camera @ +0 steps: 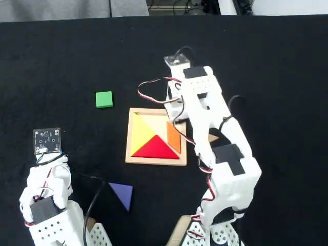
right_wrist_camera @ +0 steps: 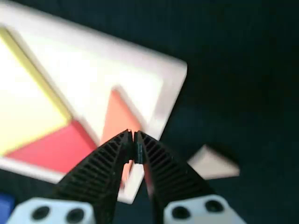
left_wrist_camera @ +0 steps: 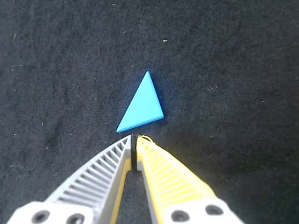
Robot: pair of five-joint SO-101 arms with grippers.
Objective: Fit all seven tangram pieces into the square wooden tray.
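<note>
The square wooden tray (camera: 154, 161) lies mid-table and holds a yellow triangle (camera: 142, 130), a red triangle (camera: 156, 148) and an orange piece (camera: 174, 137). My right gripper (right_wrist_camera: 134, 139) is shut with nothing in it, hovering over the orange piece (right_wrist_camera: 117, 116) near the tray's rim (right_wrist_camera: 173, 88). A pale triangle (right_wrist_camera: 212, 163) lies just outside that rim. My left gripper (left_wrist_camera: 134, 138) is shut and empty, its tips just short of a light blue triangle (left_wrist_camera: 142, 105) on the cloth. The left arm (camera: 48, 189) sits at the front left.
A green square (camera: 104, 99) lies on the black cloth to the tray's upper left. A dark blue triangle (camera: 123, 193) lies in front of the tray, near the arm bases. The right arm (camera: 215, 138) covers the tray's right edge.
</note>
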